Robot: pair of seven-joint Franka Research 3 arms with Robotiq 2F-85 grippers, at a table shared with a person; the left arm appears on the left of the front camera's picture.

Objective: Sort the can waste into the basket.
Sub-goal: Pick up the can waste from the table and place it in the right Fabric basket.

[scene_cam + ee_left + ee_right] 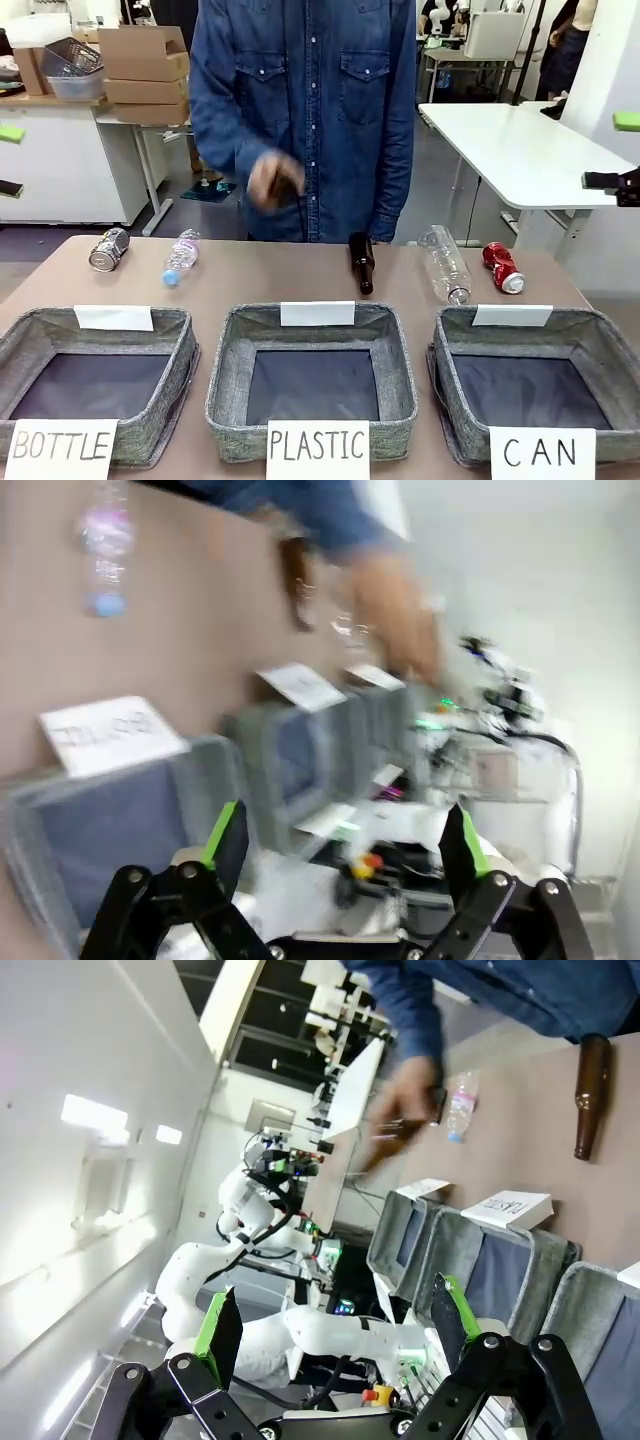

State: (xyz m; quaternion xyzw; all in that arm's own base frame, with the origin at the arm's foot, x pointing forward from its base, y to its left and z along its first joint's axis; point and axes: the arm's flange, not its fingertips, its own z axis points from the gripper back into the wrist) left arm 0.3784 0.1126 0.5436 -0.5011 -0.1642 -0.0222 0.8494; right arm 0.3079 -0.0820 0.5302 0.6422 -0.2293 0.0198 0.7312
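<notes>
Red can lies just behind the basket signed CAN; the black-and-silver can lies well apart at far left. Left gripper and right gripper: fingers spread, holding nothing.

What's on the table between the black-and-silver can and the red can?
Front view: between the black-and-silver can and red can lie a small clear bottle, a brown glass bottle and a larger clear bottle.
</notes>
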